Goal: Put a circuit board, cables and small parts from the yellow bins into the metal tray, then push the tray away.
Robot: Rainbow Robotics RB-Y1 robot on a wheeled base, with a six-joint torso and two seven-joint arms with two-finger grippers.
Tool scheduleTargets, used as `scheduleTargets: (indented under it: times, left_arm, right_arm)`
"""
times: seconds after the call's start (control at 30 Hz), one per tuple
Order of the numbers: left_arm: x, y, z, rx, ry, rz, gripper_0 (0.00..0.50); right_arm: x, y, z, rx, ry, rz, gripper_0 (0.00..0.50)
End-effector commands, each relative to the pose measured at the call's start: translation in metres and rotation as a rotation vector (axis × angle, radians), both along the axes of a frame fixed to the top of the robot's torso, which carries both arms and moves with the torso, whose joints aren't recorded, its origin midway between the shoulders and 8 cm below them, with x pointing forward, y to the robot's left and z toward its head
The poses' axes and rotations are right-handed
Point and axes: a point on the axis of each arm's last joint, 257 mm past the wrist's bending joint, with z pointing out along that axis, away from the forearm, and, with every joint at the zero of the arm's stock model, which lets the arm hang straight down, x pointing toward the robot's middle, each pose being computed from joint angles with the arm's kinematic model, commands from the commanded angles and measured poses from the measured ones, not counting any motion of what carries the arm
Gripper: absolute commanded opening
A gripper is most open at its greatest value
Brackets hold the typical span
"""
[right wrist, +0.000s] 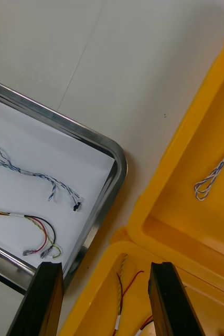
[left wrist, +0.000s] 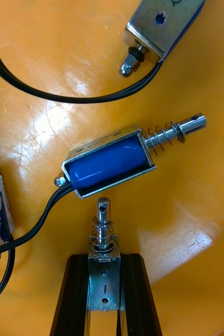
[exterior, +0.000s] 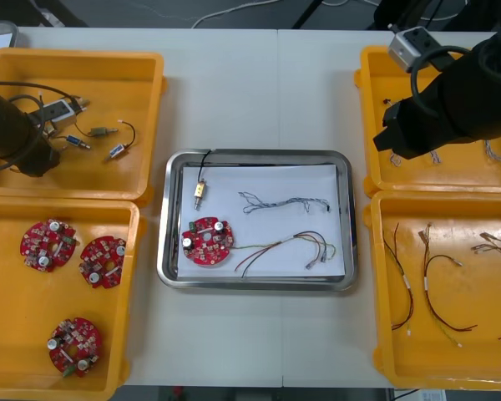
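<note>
In the left wrist view my left gripper [left wrist: 104, 260] is shut on a small metal part [left wrist: 103, 247] with a spring plunger, low over the orange bin floor. A blue-cored small metal part [left wrist: 109, 165] lies just beyond the fingertips. In the front view the left arm [exterior: 17, 142] is over the upper left yellow bin [exterior: 150, 125]. The metal tray [exterior: 256, 157], white inside, holds a circuit board [exterior: 207, 241], a small metal part [exterior: 199, 192], a twisted cable [exterior: 284, 202] and a red and yellow cable [exterior: 292, 246]. My right gripper [right wrist: 105, 268] is open and holds nothing, above the seam of the two right bins.
The lower left bin [exterior: 134, 276] holds three red circuit boards. The upper right bin [exterior: 369, 125] lies under the right arm and holds several twisted cables [right wrist: 214, 176]. The lower right bin [exterior: 380, 292] holds several red and yellow cables. Bare table lies beyond the tray.
</note>
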Motion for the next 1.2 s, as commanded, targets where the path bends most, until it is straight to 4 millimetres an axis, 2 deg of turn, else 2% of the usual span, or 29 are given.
scheduleTargets:
  times: [0.03,0.17,0.27,0.5,0.93,0.97,1.1,1.2]
  left_arm:
    - [-0.002,0.022,0.021,0.010,-0.025,-0.008,0.000]
    - [-0.006,0.018,0.037,0.006,-0.005,-0.007,0.000]
    - [-0.010,0.015,0.054,0.008,0.004,0.001,0.000]
    - [-0.020,0.006,0.081,-0.003,0.040,0.046,0.000]
    - [-0.039,-0.018,0.131,-0.038,0.056,0.160,0.000]
    - [-0.042,-0.021,0.134,-0.041,0.058,0.176,0.000]
    - [-0.050,-0.029,0.144,-0.060,0.059,0.220,0.000]
    - [-0.054,-0.044,0.154,-0.093,0.046,0.270,0.000]
  right_arm:
    - [-0.002,-0.043,0.014,0.055,-0.015,-0.166,0.474]
    - [-0.005,-0.069,0.006,0.062,0.003,-0.241,0.472]
    - [-0.011,-0.097,-0.001,0.062,0.013,-0.310,0.474]
    - [-0.022,-0.137,-0.017,0.045,0.030,-0.412,0.474]
    - [-0.050,-0.168,-0.037,0.068,0.083,-0.473,0.475]
    - [-0.053,-0.171,-0.039,0.065,0.086,-0.477,0.491]
    - [-0.061,-0.176,-0.043,0.041,0.090,-0.483,0.500]
    - [-0.067,-0.179,-0.045,0.025,0.092,-0.484,0.500]
